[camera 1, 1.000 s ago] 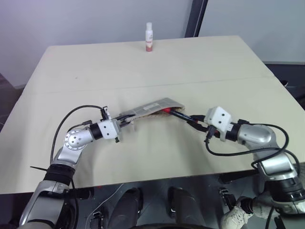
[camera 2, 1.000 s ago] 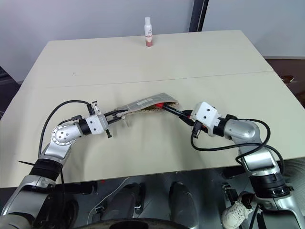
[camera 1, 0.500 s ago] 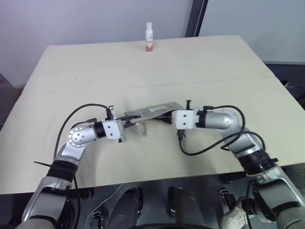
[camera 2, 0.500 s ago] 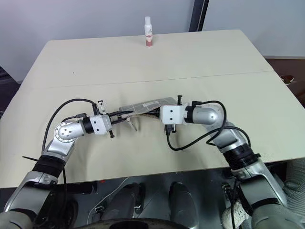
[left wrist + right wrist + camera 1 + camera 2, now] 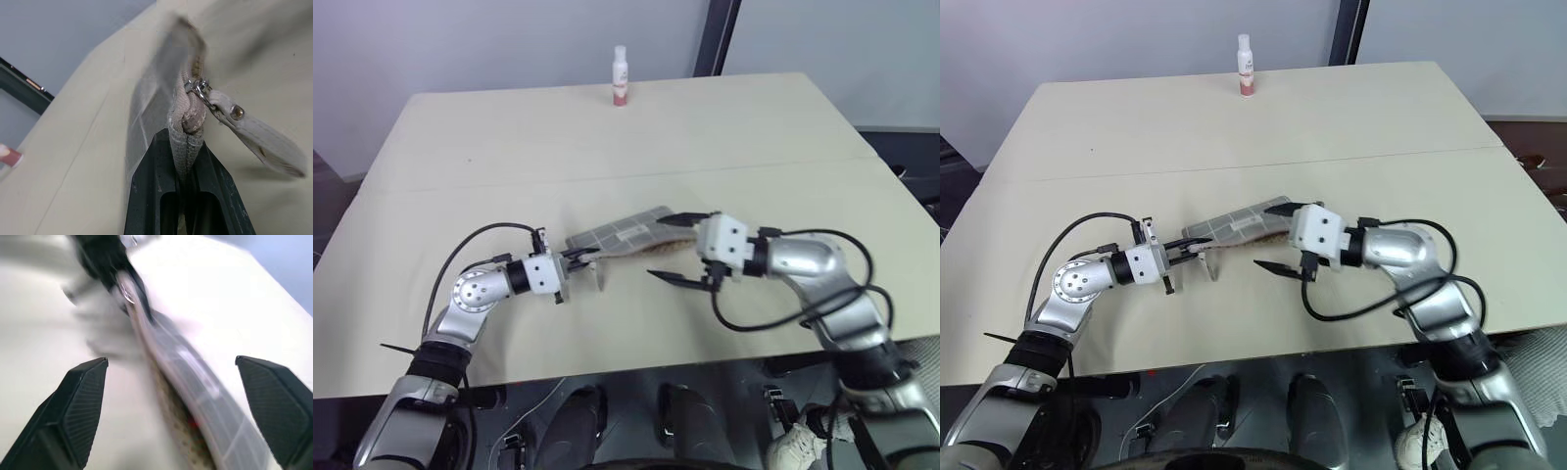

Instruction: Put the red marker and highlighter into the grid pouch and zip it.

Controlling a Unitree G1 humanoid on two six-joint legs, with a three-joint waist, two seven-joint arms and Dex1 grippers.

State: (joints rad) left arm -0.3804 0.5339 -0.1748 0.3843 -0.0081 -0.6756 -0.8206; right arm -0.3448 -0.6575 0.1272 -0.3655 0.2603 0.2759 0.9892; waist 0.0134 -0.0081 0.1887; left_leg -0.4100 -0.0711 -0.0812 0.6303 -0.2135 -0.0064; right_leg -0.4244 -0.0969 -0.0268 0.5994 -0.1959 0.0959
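Our left fingers (image 5: 188, 161) pinch the pouch (image 5: 625, 235) by its zipper end, holding it above the tabletop (image 5: 607, 147). Our right fingers (image 5: 651, 279) are spread wide at its mouth, red showing inside.

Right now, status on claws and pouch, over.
Left claw shut on the grid pouch at its zipper end. Right claw open, at the pouch mouth. Zipper unclosed, a bit of red inside. Nothing in the way.
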